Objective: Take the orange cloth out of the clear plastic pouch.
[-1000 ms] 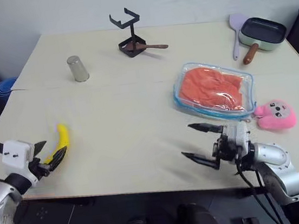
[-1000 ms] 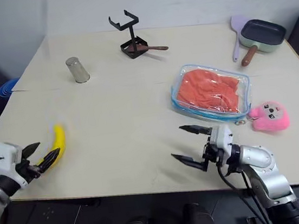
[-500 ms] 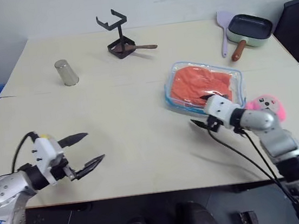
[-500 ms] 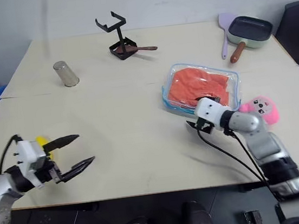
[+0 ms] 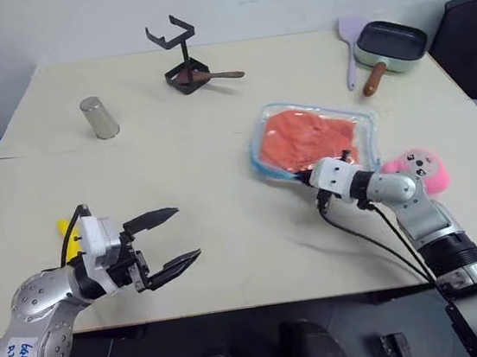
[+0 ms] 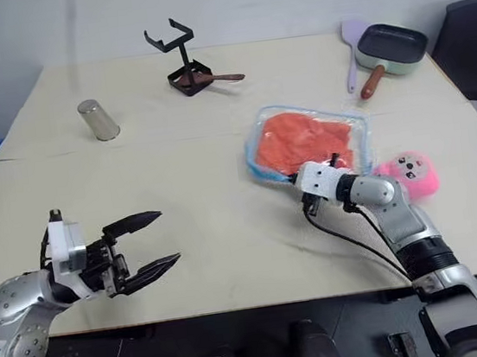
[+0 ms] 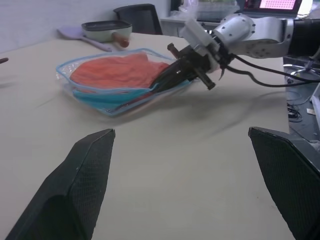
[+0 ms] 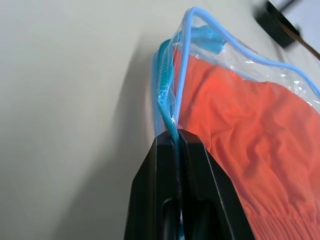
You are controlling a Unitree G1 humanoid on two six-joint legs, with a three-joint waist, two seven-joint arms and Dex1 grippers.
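Note:
The clear plastic pouch [image 5: 361, 128] with light blue edging lies flat on the table, right of centre. The orange cloth [image 5: 307, 138] is inside it. My right gripper [image 5: 296, 177] is at the pouch's near edge. In the right wrist view its fingers [image 8: 160, 165] are shut on the blue zip edge [image 8: 167, 107], with the cloth [image 8: 250, 145] just behind the plastic. My left gripper [image 5: 184, 233] hovers over the table's near left part, open and holding nothing, pointing towards the pouch [image 7: 115, 75].
A banana [image 5: 68, 243] lies behind my left hand. A metal cup [image 5: 99, 117] stands at the far left and a black stand [image 5: 179, 59] with a wooden spoon at the back. A pan [image 5: 390, 42], a lilac spatula [image 5: 348, 39] and a pink plush toy [image 5: 418, 169] are on the right.
My right gripper has reached forward to the pouch's near edge and shut on it. My left gripper has swung right, staying open. The camera has shifted too.

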